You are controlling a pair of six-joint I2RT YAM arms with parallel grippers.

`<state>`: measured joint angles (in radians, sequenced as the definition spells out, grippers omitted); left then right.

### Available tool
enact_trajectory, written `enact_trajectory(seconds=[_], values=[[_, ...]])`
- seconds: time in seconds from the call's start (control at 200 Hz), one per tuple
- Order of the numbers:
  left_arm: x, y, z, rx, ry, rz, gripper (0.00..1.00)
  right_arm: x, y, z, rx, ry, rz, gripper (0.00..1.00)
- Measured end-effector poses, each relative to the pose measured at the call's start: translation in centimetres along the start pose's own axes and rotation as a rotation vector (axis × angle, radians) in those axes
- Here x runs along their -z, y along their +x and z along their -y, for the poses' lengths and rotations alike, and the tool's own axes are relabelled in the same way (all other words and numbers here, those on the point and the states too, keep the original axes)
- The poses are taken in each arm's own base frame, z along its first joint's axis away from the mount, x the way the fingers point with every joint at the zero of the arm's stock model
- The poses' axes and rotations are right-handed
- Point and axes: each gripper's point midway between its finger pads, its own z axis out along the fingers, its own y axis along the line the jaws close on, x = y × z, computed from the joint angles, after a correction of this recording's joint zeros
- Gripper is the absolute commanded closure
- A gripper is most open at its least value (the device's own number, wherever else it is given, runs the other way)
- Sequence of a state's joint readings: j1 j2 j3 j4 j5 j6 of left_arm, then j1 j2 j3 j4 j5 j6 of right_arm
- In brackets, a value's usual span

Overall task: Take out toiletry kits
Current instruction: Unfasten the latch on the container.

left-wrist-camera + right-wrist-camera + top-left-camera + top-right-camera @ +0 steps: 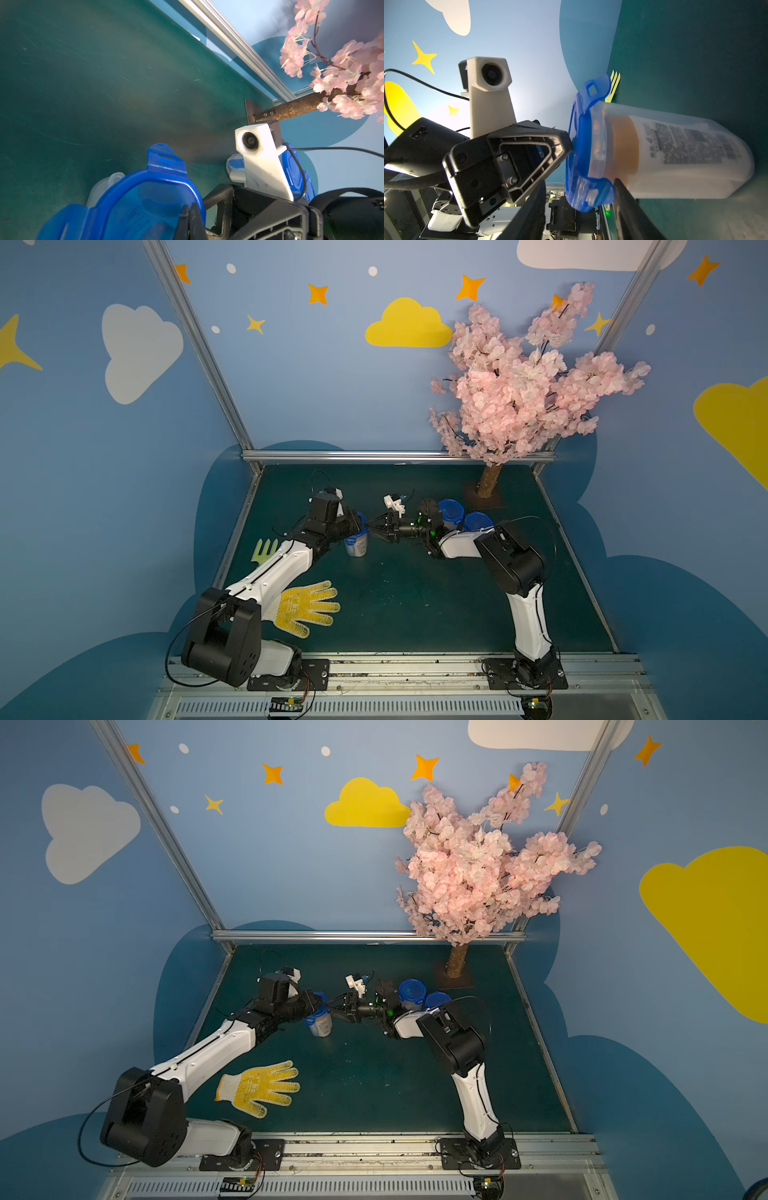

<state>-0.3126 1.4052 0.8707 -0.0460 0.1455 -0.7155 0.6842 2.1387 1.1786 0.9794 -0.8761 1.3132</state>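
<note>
Blue lid (581,145) atop the upright clear jar (357,545) was pressed from above by the left gripper (190,212), the right gripper (369,530) stood spread at its rim, and the toiletry kit (664,149) sat inside the jar.

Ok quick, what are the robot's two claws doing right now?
Left gripper: shut, pressing on top of the blue lid.
Right gripper: open beside the jar, holding nothing.

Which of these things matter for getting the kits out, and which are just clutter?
Job: middle jar, its lid, the bottle inside; two more lidded jars.
Clutter: glove, fork, tree.
</note>
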Motion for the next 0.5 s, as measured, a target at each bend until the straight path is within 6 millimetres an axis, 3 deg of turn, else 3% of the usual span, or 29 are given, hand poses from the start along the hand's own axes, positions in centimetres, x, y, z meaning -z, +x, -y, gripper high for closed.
enact_trajectory(seconds=[0.496], values=[[-0.60, 0.44, 0.16, 0.018, 0.075, 0.048, 0.98, 0.82, -0.04, -0.10, -0.006, 0.010, 0.005, 0.55]])
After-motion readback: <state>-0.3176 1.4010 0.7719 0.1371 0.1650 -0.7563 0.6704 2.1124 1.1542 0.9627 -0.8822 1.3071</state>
